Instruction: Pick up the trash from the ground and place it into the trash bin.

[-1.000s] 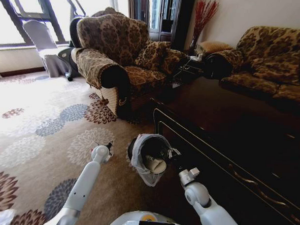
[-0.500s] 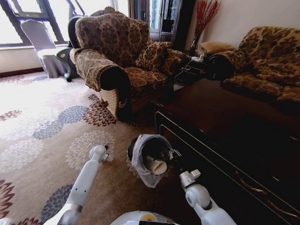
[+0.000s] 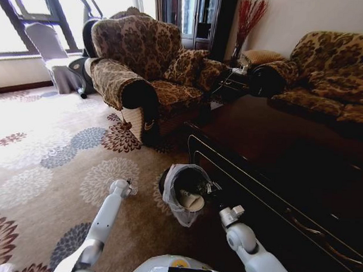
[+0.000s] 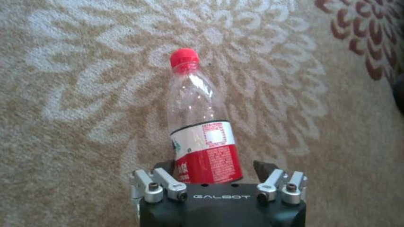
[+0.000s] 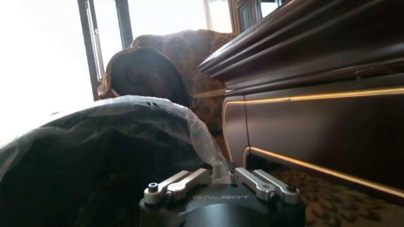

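Floral carpet under left gripper, fingers closing around clear bottle; right gripper against trash bin, finger state unclear.

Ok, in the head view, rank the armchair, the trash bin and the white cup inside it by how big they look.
Largest to smallest as they appear in the head view:
1. armchair, though it stands farther from the camera
2. trash bin
3. white cup, lying inside the bin

All three differ plainly.
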